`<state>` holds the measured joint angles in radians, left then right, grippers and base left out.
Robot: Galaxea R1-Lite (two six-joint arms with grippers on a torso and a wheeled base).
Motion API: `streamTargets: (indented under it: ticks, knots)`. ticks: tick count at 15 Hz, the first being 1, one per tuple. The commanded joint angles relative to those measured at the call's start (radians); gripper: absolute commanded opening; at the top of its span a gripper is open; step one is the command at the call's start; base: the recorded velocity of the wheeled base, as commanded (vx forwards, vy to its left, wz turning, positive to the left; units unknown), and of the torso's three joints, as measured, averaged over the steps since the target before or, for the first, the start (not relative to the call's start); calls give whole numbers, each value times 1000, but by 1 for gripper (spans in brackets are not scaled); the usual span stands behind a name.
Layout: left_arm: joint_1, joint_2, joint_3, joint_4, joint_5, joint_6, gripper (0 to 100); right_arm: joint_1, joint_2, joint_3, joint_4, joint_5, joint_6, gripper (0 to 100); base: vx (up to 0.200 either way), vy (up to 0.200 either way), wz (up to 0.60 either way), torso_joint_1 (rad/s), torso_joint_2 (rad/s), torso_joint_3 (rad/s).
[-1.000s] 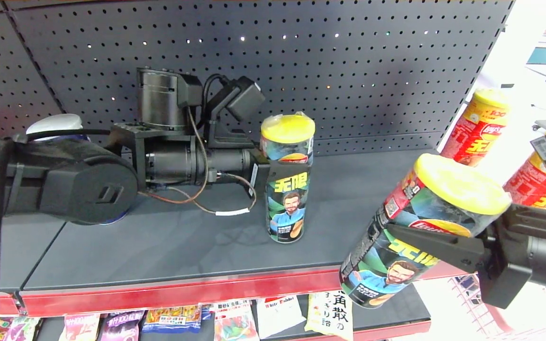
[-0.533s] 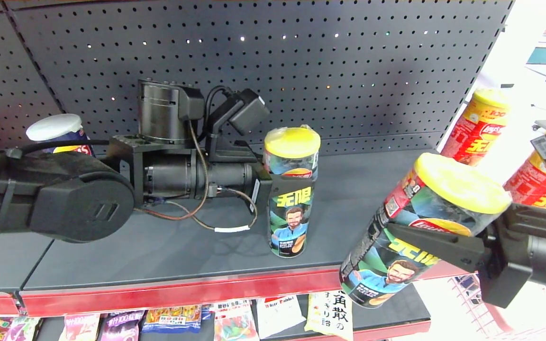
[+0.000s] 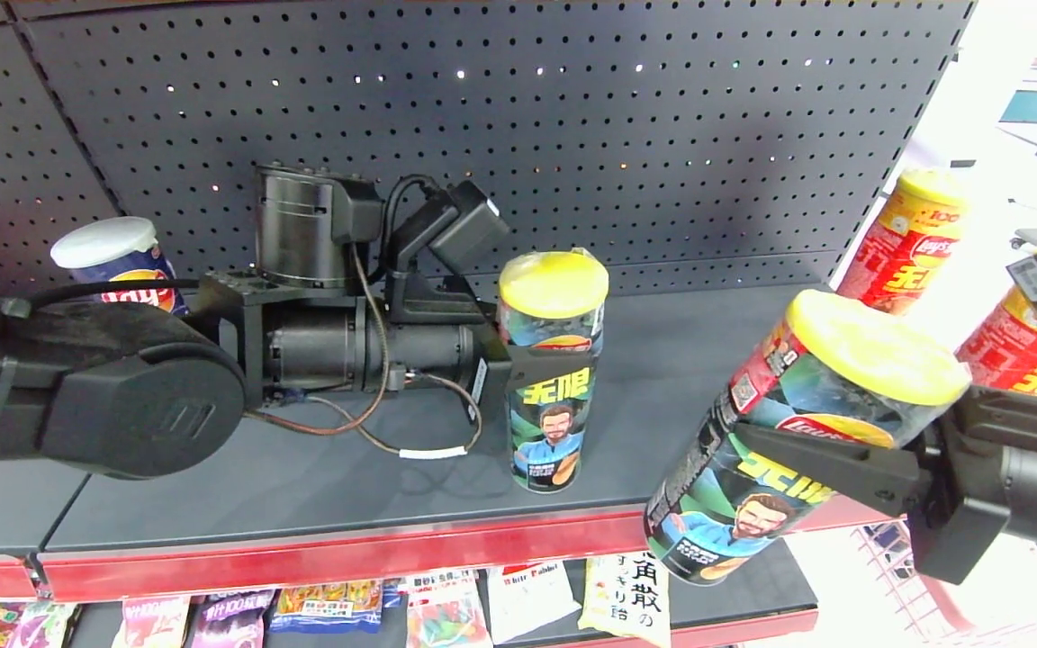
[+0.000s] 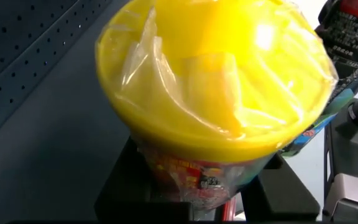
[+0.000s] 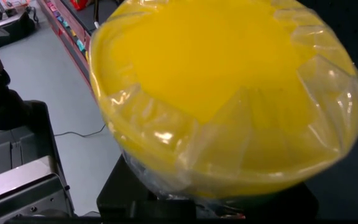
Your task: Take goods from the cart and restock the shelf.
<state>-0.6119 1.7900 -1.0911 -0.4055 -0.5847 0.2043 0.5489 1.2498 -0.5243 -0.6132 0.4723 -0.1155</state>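
1. I see my left gripper (image 3: pixel 544 362) clamped on a yellow-lidded green cylindrical chip can (image 3: pixel 547 432), which stands upright on the dark grey metal shelf (image 3: pixel 302 477).
2. My right gripper (image 3: pixel 811 454) is clamped on a second, tilted can (image 3: pixel 852 360), in front of the shelf's right end.

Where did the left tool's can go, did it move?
Yes. The can in the left tool moved nearer the red shelf edge.

Left arm lies level, its left claw (image 3: pixel 562 358) clamped around an upright yellow-lidded chip tube (image 3: pixel 547 432); right claw (image 3: pixel 811 459) grips a tilted yellow-lidded chip tube (image 3: pixel 752 522).
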Motion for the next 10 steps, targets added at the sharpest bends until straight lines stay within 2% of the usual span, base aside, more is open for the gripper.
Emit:
streamTargets:
  ticks: [1,6,7,10]
  knots:
    - [0,-1,3,7,-1,0,0,2,-1,0,0,0,0,0,0,0,0,0,0,0]
    - [-2,-1,5,7,-6,0,0,0,0,0,0,0,0,0,0,0,0,0,0,0]
    - [0,-1,7,7,-12,1,100,0,0,0,0,0,0,0,0,0,0,0,0,0]
    - [0,-6,11,7,-3,0,100,0,11,0,-2,0,0,0,0,0,0,0,0,0]
